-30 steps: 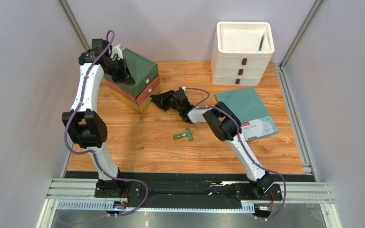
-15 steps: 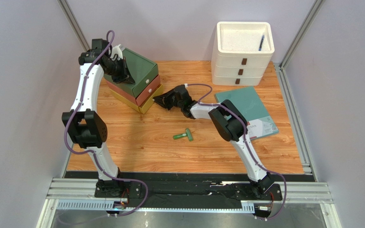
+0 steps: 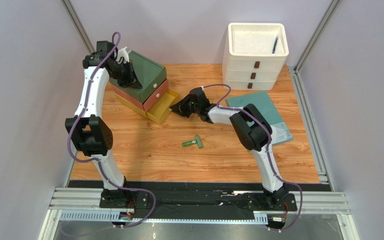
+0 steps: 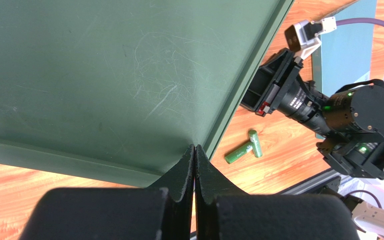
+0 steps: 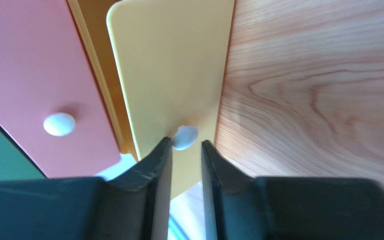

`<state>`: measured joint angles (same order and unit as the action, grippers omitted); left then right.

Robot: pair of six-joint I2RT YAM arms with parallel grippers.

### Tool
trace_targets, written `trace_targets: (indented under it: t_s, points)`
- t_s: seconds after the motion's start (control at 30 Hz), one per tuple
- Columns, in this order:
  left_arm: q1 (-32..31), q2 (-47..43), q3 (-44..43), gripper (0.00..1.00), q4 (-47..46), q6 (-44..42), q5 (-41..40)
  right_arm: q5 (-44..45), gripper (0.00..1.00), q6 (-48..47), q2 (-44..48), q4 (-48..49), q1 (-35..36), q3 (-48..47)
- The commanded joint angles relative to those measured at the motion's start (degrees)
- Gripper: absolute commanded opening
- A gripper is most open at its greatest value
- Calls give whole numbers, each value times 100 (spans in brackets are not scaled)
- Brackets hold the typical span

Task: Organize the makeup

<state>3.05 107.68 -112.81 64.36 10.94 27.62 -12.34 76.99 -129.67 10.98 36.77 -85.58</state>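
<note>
The green tube (image 3: 193,142) lies about mid-counter, well apart from the stack of drawers (image 3: 146,82) near the far left corner. It looks like smooth, hard plastic: probably light, stiff, and round enough to roll or slip. It is best pinched across the middle of its barrel, from above.

The left tool (image 4: 194,150) is closed and empty, its tips pressed on the stack's matte, scuffed green top. The right tool (image 5: 185,142) straddles the small white knob (image 5: 185,137) of the glossy yellow drawer (image 3: 163,111), which stands partly out. One finger (image 5: 160,155) touches the knob and a sliver shows on the other side. I cannot tell whether it truly grips.
</note>
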Motion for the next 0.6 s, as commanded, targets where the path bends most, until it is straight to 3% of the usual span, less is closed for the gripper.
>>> trace_targets:
  t_s: [0.0,0.17,0.2,0.33,0.43,0.57]
  points:
    - [3,359,392,0,929,-391,-767,-14,35,-1297,538,-763,-83,-221]
    - [3,359,383,0,903,-365,-740,-111,49,-2582,1004,-2070,-83,-889]
    - [-6,368,383,0,903,-364,-731,-41,55,-2993,1179,-2300,-74,-951]
    - [-6,377,348,0,886,-347,-661,301,66,-4231,1523,-4107,-74,-1259]
    - [3,385,348,0,903,-347,-661,793,73,-4971,1917,-4875,-30,-918]
    - [-6,385,348,0,903,-356,-687,1145,74,-5457,2366,-5439,40,-250]
